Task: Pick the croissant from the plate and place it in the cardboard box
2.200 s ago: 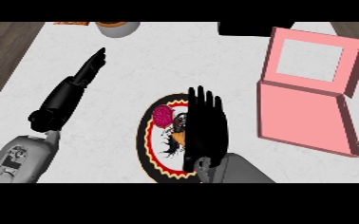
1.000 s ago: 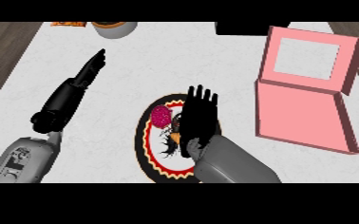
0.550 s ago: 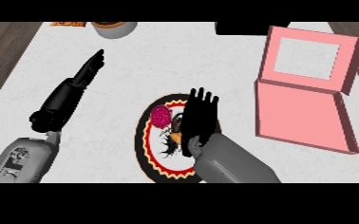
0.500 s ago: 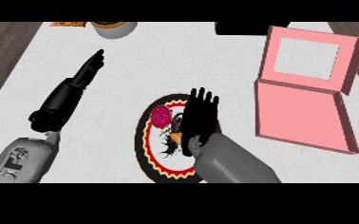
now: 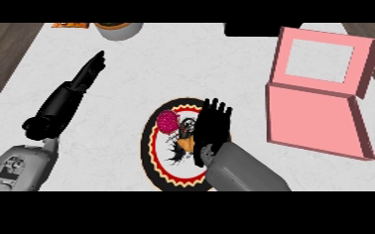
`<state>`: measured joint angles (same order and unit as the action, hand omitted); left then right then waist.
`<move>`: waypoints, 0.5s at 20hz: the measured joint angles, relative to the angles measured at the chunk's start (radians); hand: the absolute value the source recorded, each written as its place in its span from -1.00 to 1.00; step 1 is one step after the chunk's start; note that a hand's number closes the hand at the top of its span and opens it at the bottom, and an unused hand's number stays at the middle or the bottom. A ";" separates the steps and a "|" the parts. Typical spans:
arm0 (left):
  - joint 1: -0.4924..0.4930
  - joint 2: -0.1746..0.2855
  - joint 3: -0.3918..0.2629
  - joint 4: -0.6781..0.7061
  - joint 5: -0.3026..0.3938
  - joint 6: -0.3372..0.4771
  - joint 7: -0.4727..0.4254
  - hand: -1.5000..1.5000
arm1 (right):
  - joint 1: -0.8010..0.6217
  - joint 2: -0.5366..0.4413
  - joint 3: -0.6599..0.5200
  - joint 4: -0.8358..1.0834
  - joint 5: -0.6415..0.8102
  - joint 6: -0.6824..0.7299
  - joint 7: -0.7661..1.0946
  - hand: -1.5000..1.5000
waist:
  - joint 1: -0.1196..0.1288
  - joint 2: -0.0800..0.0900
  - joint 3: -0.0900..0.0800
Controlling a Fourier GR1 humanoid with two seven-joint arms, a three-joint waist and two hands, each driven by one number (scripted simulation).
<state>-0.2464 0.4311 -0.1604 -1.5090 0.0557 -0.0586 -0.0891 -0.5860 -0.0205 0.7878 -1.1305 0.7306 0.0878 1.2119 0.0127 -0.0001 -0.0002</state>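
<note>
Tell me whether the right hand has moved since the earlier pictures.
Yes, slightly. The right hand has drawn back toward the robot: its fingertips, earlier past the plate's far rim, now lie about at it.

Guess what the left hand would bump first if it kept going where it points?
Probably the bowl at the far edge; the left hand points toward it, though height is unclear.

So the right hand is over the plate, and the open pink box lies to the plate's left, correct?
Not quite. The right hand is over the plate, but the open pink box lies to the plate's right, not its left, as the head view shows.
</note>
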 measured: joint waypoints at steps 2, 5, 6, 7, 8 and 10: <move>0.000 -0.007 0.011 0.015 -0.002 -0.009 -0.013 0.00 | -0.007 0.001 -0.001 0.021 0.003 -0.002 -0.031 1.00 | -0.002 0.000 0.000; 0.025 -0.030 0.005 -0.011 -0.022 -0.006 -0.009 0.00 | -0.019 0.004 0.010 0.058 0.031 -0.016 -0.076 1.00 | -0.002 -0.003 0.000; 0.021 -0.030 0.010 -0.004 -0.023 -0.012 -0.005 0.00 | -0.030 0.005 0.023 0.066 0.037 -0.022 -0.081 1.00 | -0.001 -0.002 0.000; 0.021 -0.032 0.015 0.007 -0.028 -0.015 -0.014 0.00 | -0.031 0.006 0.024 0.072 0.057 -0.027 -0.089 1.00 | -0.003 -0.003 0.000; 0.012 -0.034 0.020 0.012 -0.031 -0.018 -0.010 0.00 | -0.038 0.006 0.030 0.075 0.068 -0.031 -0.091 1.00 | -0.003 -0.002 0.000; 0.001 -0.038 0.033 0.016 -0.030 -0.024 -0.002 0.00 | -0.036 0.008 0.045 0.077 0.102 -0.044 -0.096 1.00 | -0.005 -0.003 0.000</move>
<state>-0.2456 0.3930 -0.1278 -1.4933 0.0262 -0.0828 -0.0914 -0.6217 -0.0126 0.8332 -1.0539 0.8323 0.0440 1.1154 0.0081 -0.0029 -0.0004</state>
